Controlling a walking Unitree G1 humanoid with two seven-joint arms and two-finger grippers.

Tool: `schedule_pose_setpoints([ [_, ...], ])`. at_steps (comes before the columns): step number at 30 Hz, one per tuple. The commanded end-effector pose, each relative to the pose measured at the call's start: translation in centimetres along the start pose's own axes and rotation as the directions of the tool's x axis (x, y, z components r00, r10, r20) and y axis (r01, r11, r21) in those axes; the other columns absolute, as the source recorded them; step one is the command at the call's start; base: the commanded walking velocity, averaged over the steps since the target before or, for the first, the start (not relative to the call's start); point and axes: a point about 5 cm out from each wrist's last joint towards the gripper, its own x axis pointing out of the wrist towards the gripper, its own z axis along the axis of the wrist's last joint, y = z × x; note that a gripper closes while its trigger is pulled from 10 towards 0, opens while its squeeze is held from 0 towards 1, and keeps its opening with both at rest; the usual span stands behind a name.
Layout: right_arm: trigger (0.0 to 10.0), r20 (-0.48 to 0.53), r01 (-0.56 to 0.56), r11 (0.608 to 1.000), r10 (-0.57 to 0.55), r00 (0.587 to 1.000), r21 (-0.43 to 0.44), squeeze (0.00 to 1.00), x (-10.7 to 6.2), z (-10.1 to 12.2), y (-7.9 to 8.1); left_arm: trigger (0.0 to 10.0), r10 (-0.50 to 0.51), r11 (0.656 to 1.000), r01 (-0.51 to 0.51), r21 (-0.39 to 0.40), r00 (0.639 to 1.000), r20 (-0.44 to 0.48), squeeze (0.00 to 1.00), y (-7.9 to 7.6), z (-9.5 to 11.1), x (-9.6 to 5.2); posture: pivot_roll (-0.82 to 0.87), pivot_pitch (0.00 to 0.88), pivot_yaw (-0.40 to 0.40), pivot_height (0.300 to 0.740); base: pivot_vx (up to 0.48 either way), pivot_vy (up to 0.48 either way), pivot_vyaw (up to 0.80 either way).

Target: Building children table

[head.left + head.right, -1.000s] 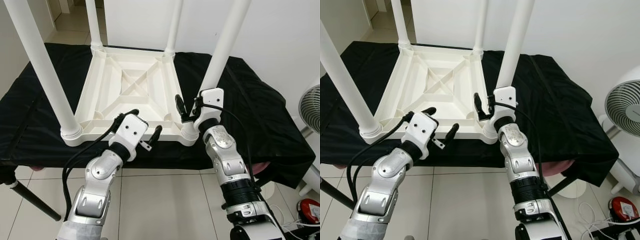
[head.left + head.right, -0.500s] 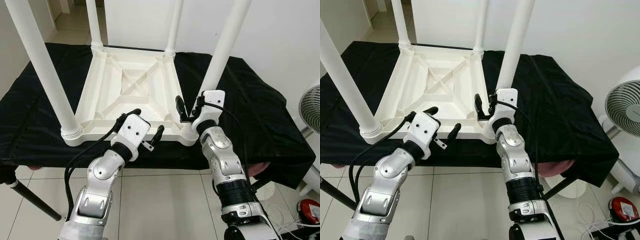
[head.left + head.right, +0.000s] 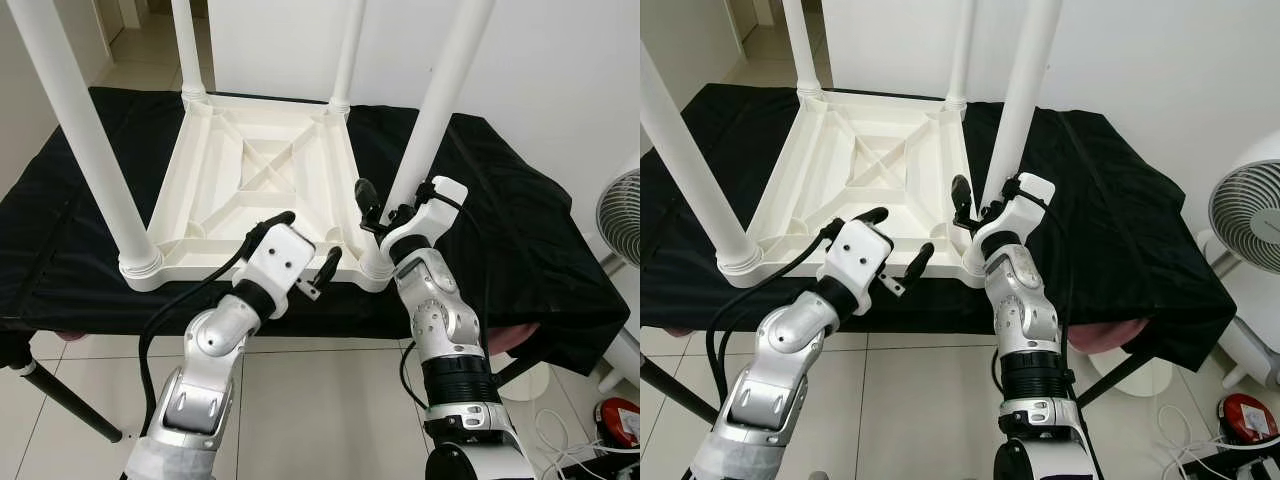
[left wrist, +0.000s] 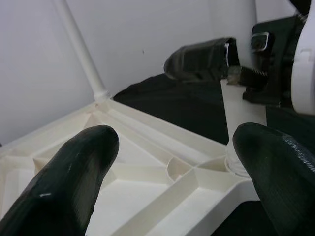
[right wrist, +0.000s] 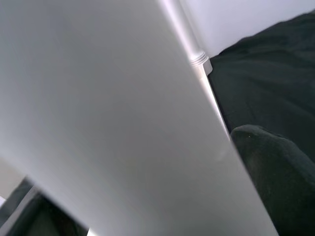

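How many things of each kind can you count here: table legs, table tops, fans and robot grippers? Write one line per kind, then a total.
White table legs: 4
White table top, upside down: 1
Fan: 1
Robot grippers: 2, left gripper, right gripper
Total: 8

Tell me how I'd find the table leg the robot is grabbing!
Look at the black-covered table with the upside-down white children's table on it, its four legs pointing up. Go to the corner nearest the robot on its right side. That leg is the one with the right gripper around its base; the other three stand free.
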Motion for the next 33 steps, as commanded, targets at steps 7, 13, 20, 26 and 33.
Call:
schedule_pose_setpoints([
  [7,10.0,0.019,-0.019,0.968,0.015,1.0,0.252,0.0,0.4,0.6,0.5,10.0,0.0,1.0,-0.001,0.02,1.0,0.028,0.0,-0.4,1.0,0.5,0.03,0.0,-0.046,0.74,0.0,0.0,0.0],
  [13,10.0,0.025,-0.019,0.904,0.009,1.0,0.427,0.0,0.2,0.9,0.1,10.0,-0.014,1.0,0.013,0.025,0.999,0.036,0.0,-0.8,1.3,0.7,0.03,0.0,-0.038,0.74,0.0,0.0,0.0],
  [20,10.0,0.02,-0.012,0.824,0.0,1.0,0.566,0.0,0.0,0.8,-0.5,10.0,-0.024,0.999,0.023,0.025,0.999,0.035,0.0,-0.9,1.4,0.6,0.04,0.0,-0.031,0.74,0.0,0.0,0.0],
  [26,10.0,0.018,-0.007,0.71,-0.009,1.0,0.704,0.0,-0.3,0.2,-1.5,10.0,-0.029,0.999,0.028,0.024,0.999,0.033,0.0,-1.0,1.5,0.6,0.05,0.0,-0.026,0.74,0.0,0.0,0.0],
  [33,10.0,0.023,-0.023,0.497,0.006,1.0,0.868,0.0,-0.8,-1.2,-2.6,10.0,-0.036,0.999,0.035,0.021,0.999,0.034,0.0,-1.3,1.7,0.6,0.05,0.0,-0.022,0.74,0.0,0.0,0.0],
])
